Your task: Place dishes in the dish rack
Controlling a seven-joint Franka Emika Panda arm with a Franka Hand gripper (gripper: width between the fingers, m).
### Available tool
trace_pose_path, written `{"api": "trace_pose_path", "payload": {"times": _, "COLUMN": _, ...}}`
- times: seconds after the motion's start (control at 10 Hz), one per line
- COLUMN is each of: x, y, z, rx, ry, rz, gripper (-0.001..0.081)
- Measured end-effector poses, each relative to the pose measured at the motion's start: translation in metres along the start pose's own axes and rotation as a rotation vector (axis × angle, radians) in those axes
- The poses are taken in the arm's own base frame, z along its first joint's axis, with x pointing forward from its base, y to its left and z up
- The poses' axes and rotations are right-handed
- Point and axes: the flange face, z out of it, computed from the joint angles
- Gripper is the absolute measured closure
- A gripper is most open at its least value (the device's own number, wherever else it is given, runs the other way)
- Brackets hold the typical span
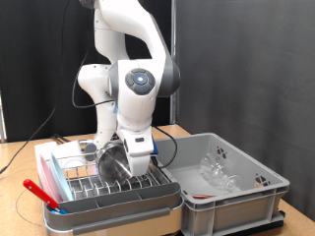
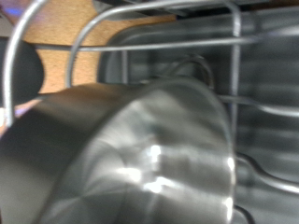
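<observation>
At the exterior view's far left the wooden counter (image 1: 30, 155) shows a bare strip, with a thin dark ring lying near its front edge. Just right of that strip a red utensil (image 1: 41, 191) lies along the left rim of the rack (image 1: 118, 197), whose grey tray base sits at the counter's front edge and carries silver wire prongs in rows. Two flat plates, one pink and one pale blue, stand upright at the rack's left end. Over the rack's right half the arm reaches down, and its pincer (image 1: 136, 169) sits low among the prongs with the steel bowl (image 1: 113, 160) tilted on edge just to its left; whether the fingers grip the bowl's rim cannot be told from either view. In the wrist view the bowl (image 2: 131, 154) fills most of the picture, its shiny inside tipped toward the camera, with rack wires (image 2: 234, 65) close beside and behind it, leaving little open room around its rim. Right of the rack, touching or nearly touching its side, stands the grey bin (image 1: 261, 187), wide open on top, with clear glass pieces (image 1: 219, 173) lying on its floor and free space around them.
</observation>
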Motion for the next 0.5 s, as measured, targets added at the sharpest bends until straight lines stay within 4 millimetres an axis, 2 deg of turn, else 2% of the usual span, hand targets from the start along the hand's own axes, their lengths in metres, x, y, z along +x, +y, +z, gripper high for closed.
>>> {"api": "trace_pose_path", "payload": {"times": 0.5, "x": -0.0023, "y": 0.0099, "z": -0.0104, "rx": -0.044, "ry": 0.024, "rz": 0.052, "gripper": 0.0001}}
